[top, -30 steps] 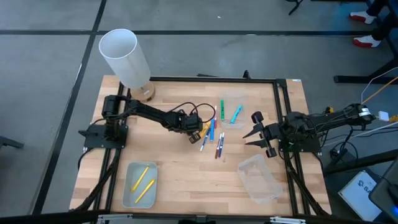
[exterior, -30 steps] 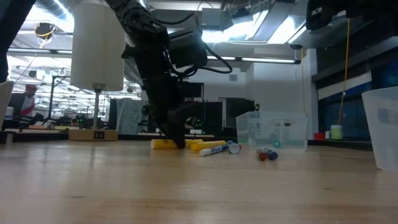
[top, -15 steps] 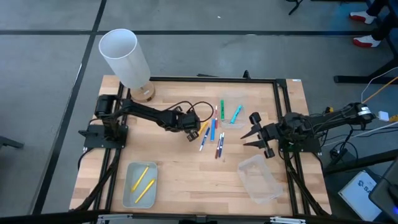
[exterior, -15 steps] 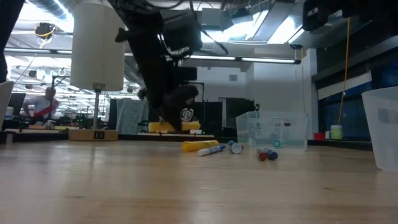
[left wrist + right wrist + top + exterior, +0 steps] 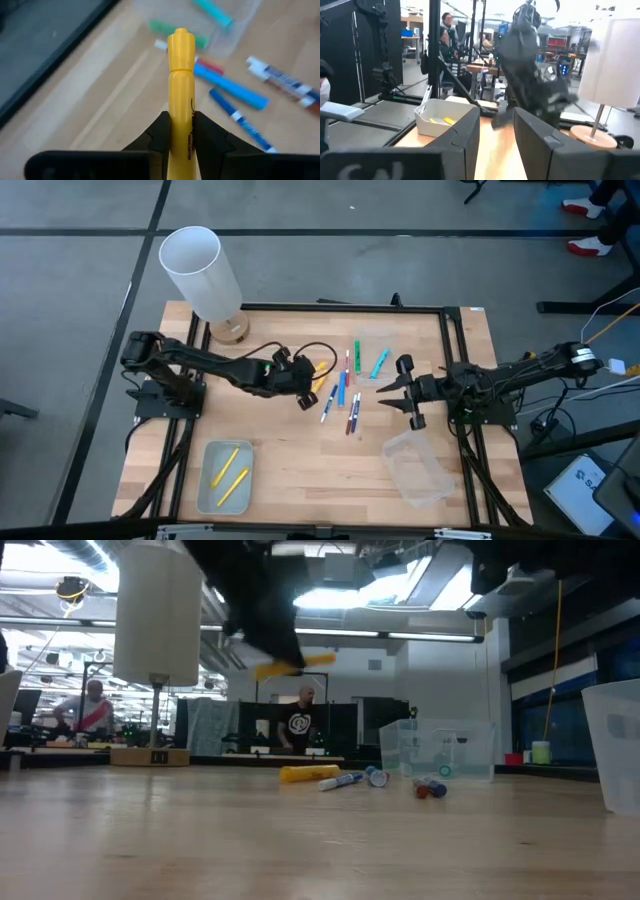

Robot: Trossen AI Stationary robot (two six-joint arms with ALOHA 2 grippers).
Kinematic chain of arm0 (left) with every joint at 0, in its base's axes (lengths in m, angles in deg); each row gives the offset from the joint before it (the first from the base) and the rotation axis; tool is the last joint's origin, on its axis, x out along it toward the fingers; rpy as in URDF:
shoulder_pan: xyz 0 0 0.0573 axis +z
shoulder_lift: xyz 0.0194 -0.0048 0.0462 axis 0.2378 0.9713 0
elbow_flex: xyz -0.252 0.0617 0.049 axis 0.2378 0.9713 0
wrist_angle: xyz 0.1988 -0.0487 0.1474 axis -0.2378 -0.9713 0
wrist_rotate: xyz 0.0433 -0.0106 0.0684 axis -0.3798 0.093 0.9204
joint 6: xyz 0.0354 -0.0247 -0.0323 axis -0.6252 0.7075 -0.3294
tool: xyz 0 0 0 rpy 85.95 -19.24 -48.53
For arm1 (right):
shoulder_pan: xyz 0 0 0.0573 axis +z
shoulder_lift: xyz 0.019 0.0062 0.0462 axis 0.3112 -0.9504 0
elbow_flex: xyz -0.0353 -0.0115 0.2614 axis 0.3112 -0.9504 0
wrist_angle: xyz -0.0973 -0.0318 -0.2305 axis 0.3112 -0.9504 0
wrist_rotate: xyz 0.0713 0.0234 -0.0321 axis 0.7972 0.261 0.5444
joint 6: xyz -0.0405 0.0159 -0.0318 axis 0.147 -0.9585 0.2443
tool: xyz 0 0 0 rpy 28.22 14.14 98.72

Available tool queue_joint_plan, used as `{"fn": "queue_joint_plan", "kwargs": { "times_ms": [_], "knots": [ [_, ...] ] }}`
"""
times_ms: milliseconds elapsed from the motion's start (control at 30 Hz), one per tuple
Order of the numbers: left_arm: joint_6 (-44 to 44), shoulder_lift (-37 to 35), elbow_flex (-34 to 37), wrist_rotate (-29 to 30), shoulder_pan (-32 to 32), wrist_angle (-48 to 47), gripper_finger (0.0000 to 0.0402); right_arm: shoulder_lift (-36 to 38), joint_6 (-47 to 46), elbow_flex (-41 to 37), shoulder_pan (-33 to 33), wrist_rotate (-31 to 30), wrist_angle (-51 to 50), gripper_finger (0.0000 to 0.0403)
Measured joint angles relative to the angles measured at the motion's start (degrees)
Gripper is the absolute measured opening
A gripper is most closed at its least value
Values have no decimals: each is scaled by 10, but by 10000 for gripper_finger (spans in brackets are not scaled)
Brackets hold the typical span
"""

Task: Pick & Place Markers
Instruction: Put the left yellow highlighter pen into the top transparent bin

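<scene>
Left gripper [image 5: 179, 131] is pinching a yellow marker [image 5: 180, 75] above the table [image 5: 290, 460], left of centre in the high view. Loose markers [image 5: 345, 395] are lying at centre frame. Two yellow markers [image 5: 228, 473] are resting in the tray [image 5: 205, 455] at lower left. Right gripper [image 5: 397, 390], fingers spread and empty, is hovering right of the loose markers.

No legible text anywhere; yellow marker [image 5: 180, 90] clamped in the left claw [image 5: 179, 131] carries small dark print, too blurred to read.
</scene>
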Motion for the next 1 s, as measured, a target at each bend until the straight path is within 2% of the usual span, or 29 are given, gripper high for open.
{"fn": "queue_joint_plan", "kwargs": {
  "times_ms": [133, 267, 467, 600, 700, 1000],
  "knots": [
    [-47, -27, 0, 8, -24, 49, 56, -28, 1, 0, 0, 0, 13, 118],
    [-104, -45, 0, -9, -46, 128, 56, -50, 25, 0, 0, 0, 41, 118],
    [-157, -58, 0, -72, -60, 236, 57, -82, 7, 0, -4, 0, 139, 118],
    [-184, -58, -1, -130, -62, 295, 57, -108, -5, 10, -23, -1, 154, 118],
    [-187, -58, -1, -148, -62, 308, 57, -133, -31, 30, -39, -1, 156, 118],
    [-191, -58, -1, -143, -61, 301, 57, -213, -59, 85, -68, 0, 154, 118]
  ]
}}
